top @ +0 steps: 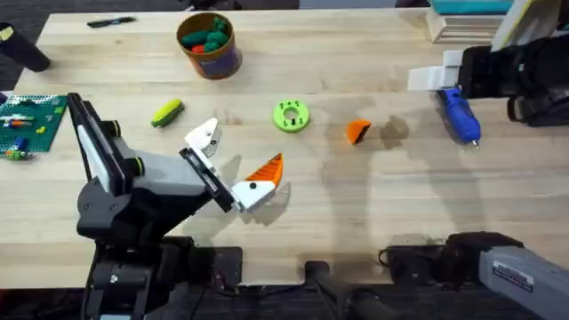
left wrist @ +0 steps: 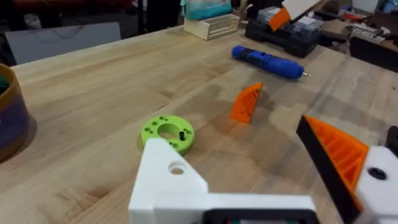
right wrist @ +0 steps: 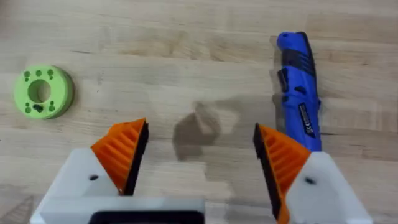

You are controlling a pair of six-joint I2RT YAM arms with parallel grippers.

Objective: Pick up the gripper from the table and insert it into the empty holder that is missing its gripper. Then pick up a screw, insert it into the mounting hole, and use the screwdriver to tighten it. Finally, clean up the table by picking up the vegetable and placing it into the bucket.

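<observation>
Screwdriver (right wrist: 298, 93) lies partly hidden behind the right pincer (right wrist: 199, 162), wide open and empty; left pincer (left wrist: 273, 180) likewise.

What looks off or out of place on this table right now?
The left gripper has an orange pad on one finger; its other white holder is bare. The missing gripper lies loose on the table, between the green disc and the screwdriver.

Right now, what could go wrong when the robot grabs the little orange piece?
1. The orange gripper piece is small and wedge-shaped, so the open right gripper could nudge it away instead of catching it.
2. The screwdriver lies close beside the right gripper and might get bumped and roll.
</observation>
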